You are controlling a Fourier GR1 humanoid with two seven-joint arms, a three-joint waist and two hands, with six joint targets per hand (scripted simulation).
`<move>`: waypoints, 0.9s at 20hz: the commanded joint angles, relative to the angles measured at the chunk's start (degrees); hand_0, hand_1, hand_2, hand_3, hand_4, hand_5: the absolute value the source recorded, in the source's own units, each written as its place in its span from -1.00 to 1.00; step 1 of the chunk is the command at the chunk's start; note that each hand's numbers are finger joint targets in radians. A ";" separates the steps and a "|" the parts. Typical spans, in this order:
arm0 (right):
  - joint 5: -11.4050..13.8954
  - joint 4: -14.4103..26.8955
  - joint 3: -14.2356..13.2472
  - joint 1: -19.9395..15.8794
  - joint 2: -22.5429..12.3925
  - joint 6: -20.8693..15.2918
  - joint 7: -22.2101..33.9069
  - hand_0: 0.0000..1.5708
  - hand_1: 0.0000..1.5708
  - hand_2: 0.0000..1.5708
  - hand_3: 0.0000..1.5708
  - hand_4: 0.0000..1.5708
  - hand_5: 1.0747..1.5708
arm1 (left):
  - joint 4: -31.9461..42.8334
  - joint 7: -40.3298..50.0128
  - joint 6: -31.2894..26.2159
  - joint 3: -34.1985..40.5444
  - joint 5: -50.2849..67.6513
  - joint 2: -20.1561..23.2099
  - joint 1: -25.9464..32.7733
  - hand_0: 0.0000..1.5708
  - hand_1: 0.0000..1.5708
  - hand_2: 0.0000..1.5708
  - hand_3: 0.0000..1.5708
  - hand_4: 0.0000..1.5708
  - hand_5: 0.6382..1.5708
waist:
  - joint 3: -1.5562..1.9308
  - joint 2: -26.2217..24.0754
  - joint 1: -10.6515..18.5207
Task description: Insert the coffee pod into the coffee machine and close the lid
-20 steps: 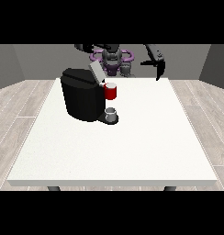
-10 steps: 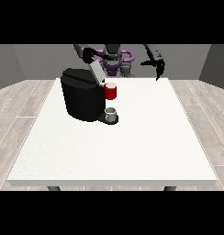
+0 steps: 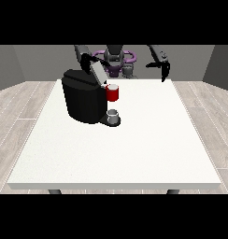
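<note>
The black coffee machine stands on the white table at its far left. Its grey lid is tilted up and open. A red thing at the machine sits under the lid's front. Below that, a small grey thing rests on the machine's base; I cannot tell whether it is the pod. The hand at the view's left is just behind the top edge of the lid. The hand at the view's right hangs over the table's far right edge, holding nothing, with its fingers spread and pointing down.
The robot's torso is behind the table's far edge. The table stretches wide in front of and to the right of the machine. Grey wood floor surrounds it.
The hand at the view's left has come down towards the top of the raised lid. The hand at the view's right has barely moved.
</note>
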 commanded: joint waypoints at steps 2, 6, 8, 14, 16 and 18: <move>0.06 5.81 -2.24 -4.84 0.03 -1.92 -1.59 -1.00 -1.00 -1.00 -1.00 -0.46 1.00 | 0.42 0.15 1.22 -1.46 -0.17 -1.43 -1.97 -1.00 -1.00 -1.00 -1.00 -0.55 1.00 | 0.00 2.57 1.07; -0.05 5.41 -1.66 -6.32 -0.76 -0.36 0.97 -1.00 -1.00 -1.00 -1.00 -0.44 1.00 | 2.57 2.32 -1.08 1.61 2.39 2.63 -3.73 -1.00 -1.00 -1.00 -1.00 -0.55 1.00 | -0.01 1.41 0.55; -0.89 8.52 -3.75 -9.15 -1.73 -0.55 -2.76 -1.00 -1.00 -1.00 -1.00 -0.54 1.00 | 2.17 -0.34 0.64 -0.67 0.64 0.11 -4.47 -1.00 -1.00 -1.00 -1.00 -0.56 1.00 | 0.00 5.31 2.18; -1.14 8.31 -2.90 -8.68 -1.54 0.51 -2.01 -1.00 -1.00 -1.00 -1.00 -0.46 1.00 | 3.40 0.34 -1.35 0.31 2.06 2.26 -3.44 -1.00 -1.00 -1.00 -1.00 -0.52 1.00 | 0.00 3.17 2.39; -1.13 10.30 -4.36 -11.48 -2.40 -0.58 -2.34 -1.00 -1.00 -1.00 -1.00 -0.46 1.00 | 2.85 0.62 -0.56 -0.29 2.26 1.01 -5.30 -1.00 -1.00 -1.00 -1.00 -0.54 1.00 | 0.00 5.27 3.07; 1.26 9.89 -1.15 -11.52 -0.34 -1.45 -2.42 -1.00 -1.00 -1.00 -1.00 -0.50 1.00 | 5.25 -1.14 -0.70 0.67 2.27 2.16 -6.31 -1.00 -1.00 -1.00 -1.00 -0.58 1.00 | -0.02 5.16 2.24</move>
